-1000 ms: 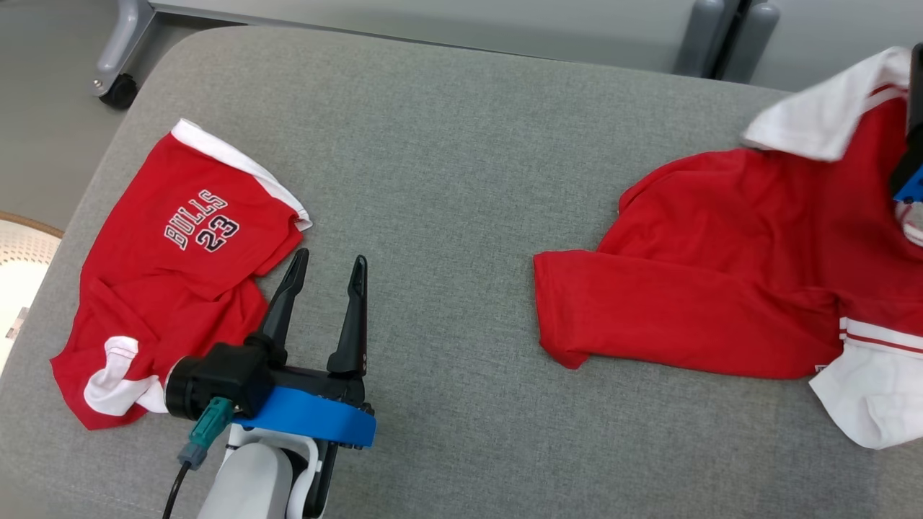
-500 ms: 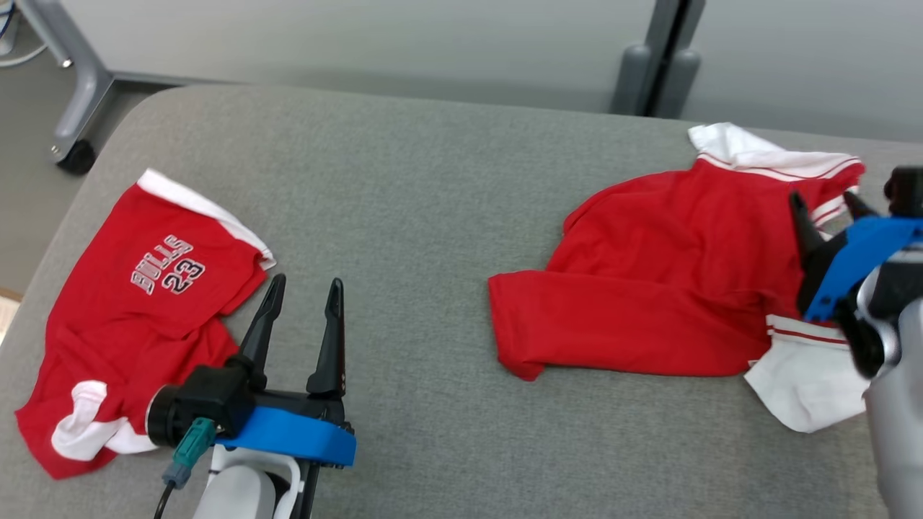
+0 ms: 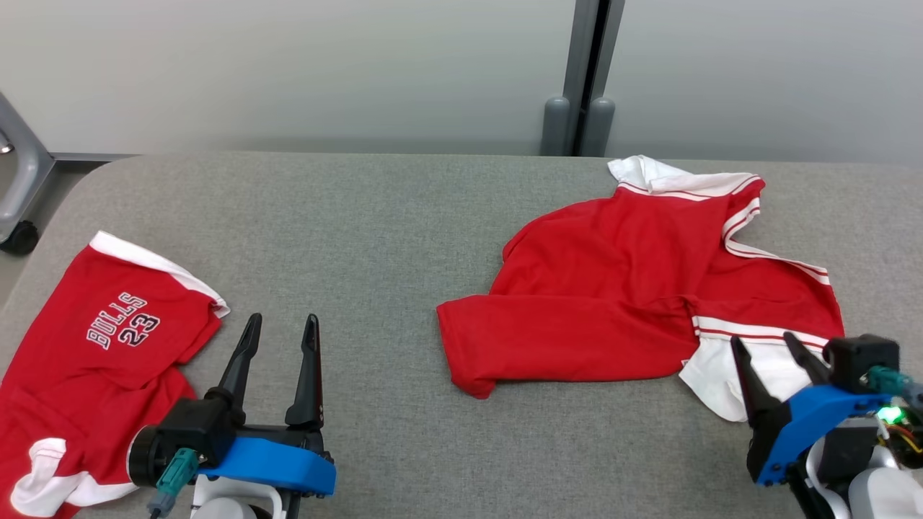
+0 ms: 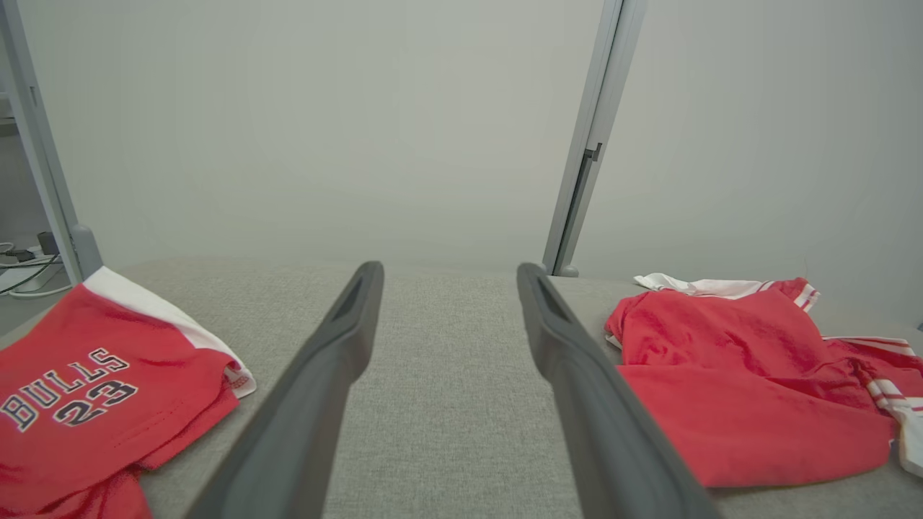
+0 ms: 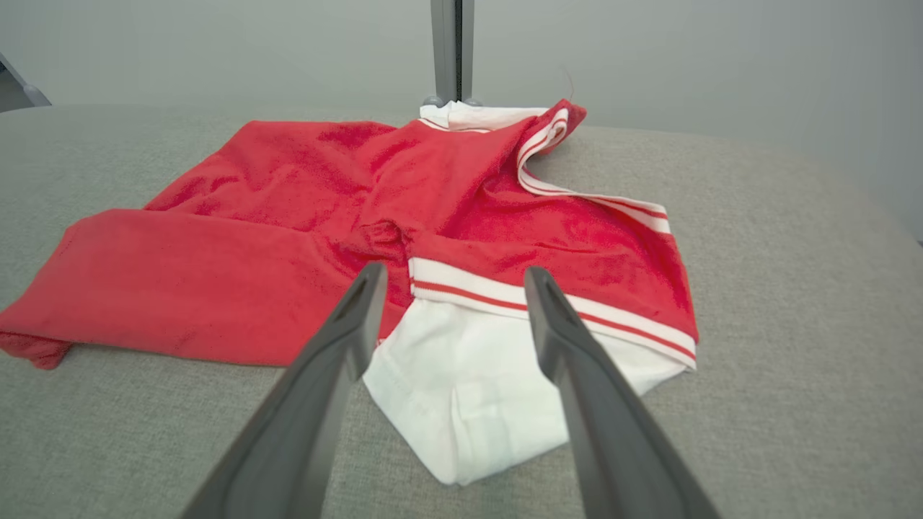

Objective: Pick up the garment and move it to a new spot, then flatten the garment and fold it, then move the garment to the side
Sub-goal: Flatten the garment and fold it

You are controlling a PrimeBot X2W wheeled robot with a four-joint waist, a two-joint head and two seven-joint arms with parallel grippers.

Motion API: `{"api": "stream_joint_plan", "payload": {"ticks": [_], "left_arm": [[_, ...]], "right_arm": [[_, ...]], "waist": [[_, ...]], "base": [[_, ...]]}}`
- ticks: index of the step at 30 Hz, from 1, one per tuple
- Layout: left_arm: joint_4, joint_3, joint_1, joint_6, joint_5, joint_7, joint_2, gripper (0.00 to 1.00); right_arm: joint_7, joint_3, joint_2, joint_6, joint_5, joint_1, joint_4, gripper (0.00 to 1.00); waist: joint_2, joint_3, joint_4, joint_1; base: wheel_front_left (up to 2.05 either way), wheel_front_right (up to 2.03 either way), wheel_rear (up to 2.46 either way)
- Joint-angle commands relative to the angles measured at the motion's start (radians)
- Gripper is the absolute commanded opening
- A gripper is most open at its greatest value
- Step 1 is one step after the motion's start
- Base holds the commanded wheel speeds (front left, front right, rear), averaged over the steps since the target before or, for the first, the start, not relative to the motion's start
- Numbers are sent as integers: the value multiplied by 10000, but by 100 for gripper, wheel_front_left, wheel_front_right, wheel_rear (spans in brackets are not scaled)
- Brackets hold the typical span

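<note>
A red garment with white striped trim (image 3: 613,303) lies loosely folded on the right half of the grey padded table (image 3: 404,231). Its white part points at my right gripper (image 3: 761,339), which stands open just in front of it, holding nothing. The right wrist view shows the garment (image 5: 288,216) beyond the right gripper (image 5: 454,269), with the white flap lying under the spread fingers. My left gripper (image 3: 283,318) is open and empty over bare table at the lower left. The left wrist view has the left gripper (image 4: 448,268) with the garment (image 4: 735,389) off to its right.
A second red piece printed BULLS 23 (image 3: 101,346) lies at the table's left edge, beside my left gripper, and shows again as red cloth (image 4: 79,389). A grey post (image 3: 580,122) stands behind the table. A wheeled frame leg (image 3: 18,231) sits off the left corner.
The head camera has tilted up. My right gripper has drawn back from the garment's white-trimmed edge to the near side; that edge now lies flat. The left gripper holds still.
</note>
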Motion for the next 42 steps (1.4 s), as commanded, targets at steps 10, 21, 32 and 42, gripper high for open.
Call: {"api": "stream_joint_plan", "payload": {"ticks": [10,21,32,42], "left_arm": [[-132,-136,-317,-43,-29,-26,-31,100],[-102,-61,-269,-18,-57,-26,33,100],[-122,-77,-123,-8,-79,-26,27,100],[-182,80,102,65,-80,-26,144,100]], "right_arm": [[842,-668,497,1,-1611,46,848,100],[753,-1534,784,1,-2410,-246,1952,0],[-713,-2580,889,1,-502,664,1509,100],[-2255,-1955,883,3,339,1861,23,100]], "waist": [[0,396,236,2],[0,483,281,2],[0,273,-99,2],[0,84,-667,2]], "base": [[0,0,0],[0,0,0],[0,0,0],[0,0,0]]}}
